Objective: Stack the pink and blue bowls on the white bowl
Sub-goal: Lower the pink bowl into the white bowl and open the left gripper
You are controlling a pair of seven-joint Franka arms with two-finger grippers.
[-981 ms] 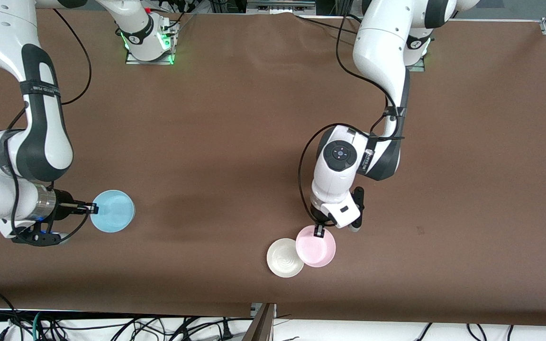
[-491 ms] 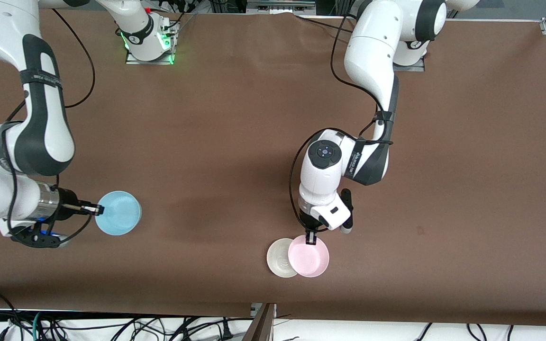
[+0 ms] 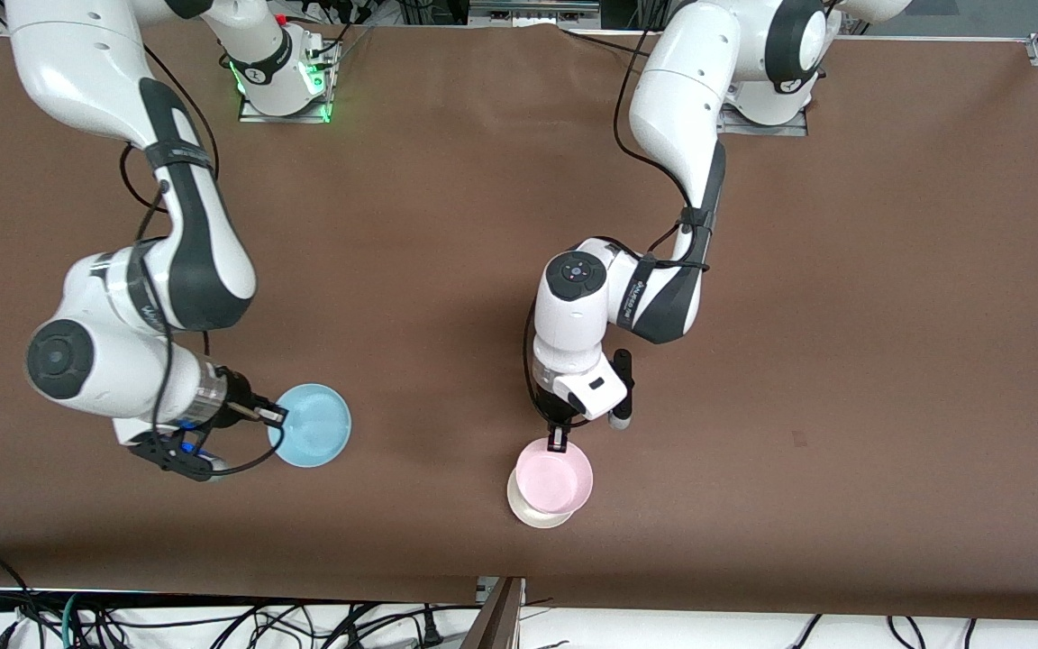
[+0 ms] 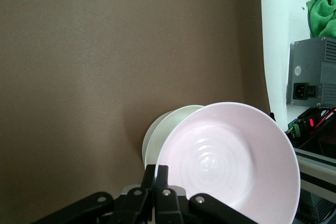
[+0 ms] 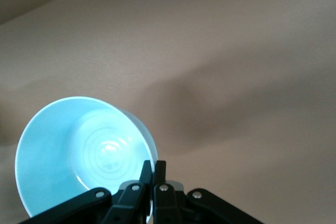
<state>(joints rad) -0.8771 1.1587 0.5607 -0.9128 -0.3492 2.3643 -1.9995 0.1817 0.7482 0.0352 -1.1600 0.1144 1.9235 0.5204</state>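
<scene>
My left gripper (image 3: 559, 444) is shut on the rim of the pale pink bowl (image 3: 555, 476) and holds it over the white bowl (image 3: 528, 513), which shows only as a crescent under it near the front edge of the table. In the left wrist view the pink bowl (image 4: 231, 166) covers most of the white bowl (image 4: 160, 132), and the left gripper (image 4: 156, 174) pinches its rim. My right gripper (image 3: 275, 415) is shut on the rim of the sky-blue bowl (image 3: 314, 425) and holds it above the table toward the right arm's end. The right wrist view shows the blue bowl (image 5: 79, 150) in the right gripper (image 5: 153, 170).
The brown table (image 3: 447, 234) carries nothing else. Its front edge (image 3: 663, 606) runs close to the white bowl, with cables and a grey box below it. The arm bases stand along the top edge.
My left gripper has carried the pink bowl from beside the white bowl to over it. My right arm has carried the blue bowl toward the middle of the table.
</scene>
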